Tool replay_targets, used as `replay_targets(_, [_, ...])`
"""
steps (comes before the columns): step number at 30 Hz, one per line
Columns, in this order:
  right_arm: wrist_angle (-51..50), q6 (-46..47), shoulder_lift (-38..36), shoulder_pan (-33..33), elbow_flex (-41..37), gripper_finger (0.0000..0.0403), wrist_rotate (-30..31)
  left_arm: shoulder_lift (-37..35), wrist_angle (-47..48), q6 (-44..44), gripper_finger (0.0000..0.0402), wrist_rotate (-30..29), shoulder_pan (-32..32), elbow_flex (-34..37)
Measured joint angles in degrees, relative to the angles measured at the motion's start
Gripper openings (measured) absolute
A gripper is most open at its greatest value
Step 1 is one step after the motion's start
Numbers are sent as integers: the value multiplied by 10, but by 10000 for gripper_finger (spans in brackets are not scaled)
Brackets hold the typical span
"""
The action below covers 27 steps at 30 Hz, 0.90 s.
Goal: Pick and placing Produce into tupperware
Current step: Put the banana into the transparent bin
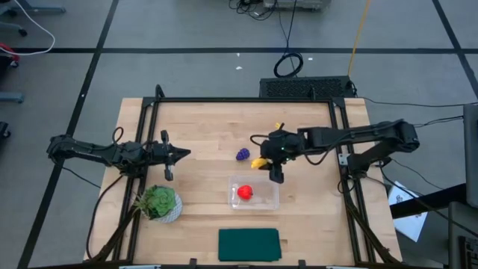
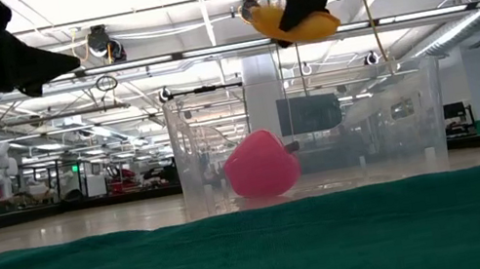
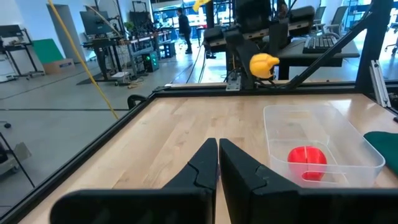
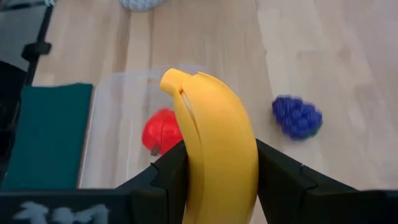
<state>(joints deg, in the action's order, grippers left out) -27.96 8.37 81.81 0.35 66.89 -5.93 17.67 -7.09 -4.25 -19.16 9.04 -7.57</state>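
Light is bright and even, coming from long ceiling tubes [image 2: 206, 51] that show in the low view behind the dark, backlit fingers. On the counter [image 1: 209, 127] shadows are soft and faint. The clear box [image 2: 310, 137] carries pale reflections on its walls. In the low view the green cloth [image 2: 261, 254] close to the lens is blurred. In the right wrist view the banana [image 4: 214, 155] between the fingers is sharp, with a mild sheen.
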Motion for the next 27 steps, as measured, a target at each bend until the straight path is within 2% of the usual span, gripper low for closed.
replay_targets(10, [-23,12,59,31,30,146,-2,0,0,0,21,-4,0,0])
replay_targets(27, [-40,71,86,45,30,146,-3,0,0,0,21,-4,0,0])
